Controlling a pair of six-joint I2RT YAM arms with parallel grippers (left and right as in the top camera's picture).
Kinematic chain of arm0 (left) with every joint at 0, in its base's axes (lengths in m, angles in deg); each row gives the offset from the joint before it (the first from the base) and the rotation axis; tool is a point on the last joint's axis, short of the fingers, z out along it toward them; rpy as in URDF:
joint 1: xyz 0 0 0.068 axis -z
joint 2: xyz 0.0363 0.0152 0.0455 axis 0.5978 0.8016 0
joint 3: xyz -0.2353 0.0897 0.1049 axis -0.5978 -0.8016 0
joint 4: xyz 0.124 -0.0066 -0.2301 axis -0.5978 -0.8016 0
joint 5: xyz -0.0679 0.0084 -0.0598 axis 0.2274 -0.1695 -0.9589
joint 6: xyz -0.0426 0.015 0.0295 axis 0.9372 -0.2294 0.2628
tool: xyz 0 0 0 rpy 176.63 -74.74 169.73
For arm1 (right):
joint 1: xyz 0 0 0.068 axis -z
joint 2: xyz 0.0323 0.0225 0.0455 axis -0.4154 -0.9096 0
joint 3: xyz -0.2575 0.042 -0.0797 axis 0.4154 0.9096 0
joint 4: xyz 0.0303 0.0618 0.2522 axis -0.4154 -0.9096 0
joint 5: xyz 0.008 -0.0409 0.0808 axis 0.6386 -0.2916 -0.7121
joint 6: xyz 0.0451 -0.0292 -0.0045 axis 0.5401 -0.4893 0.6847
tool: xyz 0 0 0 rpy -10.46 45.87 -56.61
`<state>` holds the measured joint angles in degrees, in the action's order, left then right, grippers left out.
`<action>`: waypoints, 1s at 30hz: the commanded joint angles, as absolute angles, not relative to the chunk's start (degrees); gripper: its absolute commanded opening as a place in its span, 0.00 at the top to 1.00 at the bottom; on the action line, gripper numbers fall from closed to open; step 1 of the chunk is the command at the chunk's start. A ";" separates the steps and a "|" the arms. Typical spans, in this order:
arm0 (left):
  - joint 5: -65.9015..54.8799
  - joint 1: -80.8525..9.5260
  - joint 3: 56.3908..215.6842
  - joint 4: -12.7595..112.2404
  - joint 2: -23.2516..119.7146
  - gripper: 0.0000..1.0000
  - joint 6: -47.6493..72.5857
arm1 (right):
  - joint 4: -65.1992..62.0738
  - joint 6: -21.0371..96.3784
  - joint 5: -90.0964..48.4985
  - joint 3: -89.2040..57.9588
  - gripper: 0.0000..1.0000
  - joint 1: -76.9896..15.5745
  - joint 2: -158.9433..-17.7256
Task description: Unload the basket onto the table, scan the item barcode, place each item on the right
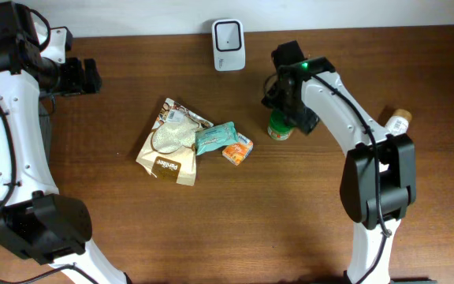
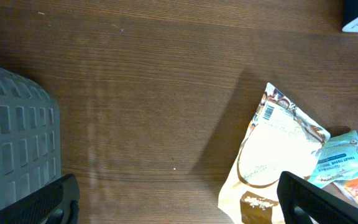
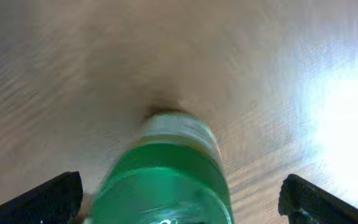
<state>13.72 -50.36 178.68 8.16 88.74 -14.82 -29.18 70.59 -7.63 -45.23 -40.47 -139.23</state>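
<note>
A pale jar [image 1: 280, 128] with a green lid stands on the wooden table right of centre. In the right wrist view the jar is blurred and fills the space between the fingers. My right gripper [image 1: 292, 110] hangs right over it, open, with a gap on the right side of the jar. The white barcode scanner [image 1: 228, 45] stands at the table's back edge, just left of that arm. My left gripper [image 1: 85, 76] is open and empty at the far left, over bare wood.
A tan and white pouch [image 1: 169, 142], a teal packet [image 1: 214, 138] and a small orange box [image 1: 237, 151] lie together mid-table. A small pale bottle [image 1: 398, 121] lies at the right. A grey basket [image 2: 14, 149] shows in the left wrist view.
</note>
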 commanded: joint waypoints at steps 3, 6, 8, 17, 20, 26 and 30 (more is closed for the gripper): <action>13.13 -50.76 178.94 8.25 88.59 0.01 -15.74 | -33.94 29.71 -10.84 -56.94 0.02 -40.55 -136.19; 13.13 -50.78 178.94 8.25 88.59 0.01 -15.74 | -35.58 26.26 -14.08 -56.97 0.02 -40.55 -136.50; 13.13 -50.78 178.94 8.25 88.59 0.01 -15.74 | -36.50 20.78 -17.53 -55.59 0.02 -40.62 -137.72; 13.13 -50.76 178.94 8.25 88.59 0.01 -15.74 | -37.79 21.28 -18.58 -53.07 0.04 -40.60 -144.02; 13.13 -50.76 178.94 8.25 88.59 0.01 -15.74 | -37.77 23.20 -18.58 -52.42 0.08 -40.60 -144.47; 13.13 -50.76 178.94 8.27 88.59 0.01 -15.74 | -37.07 23.20 -18.12 -51.65 0.15 -40.49 -144.50; 13.13 -50.76 178.94 8.25 88.59 0.01 -15.74 | -37.07 23.22 -15.63 -51.65 0.17 -40.49 -144.58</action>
<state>13.75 -50.36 178.68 8.16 88.74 -14.82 -37.13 22.55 -17.53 -52.13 -40.44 -144.28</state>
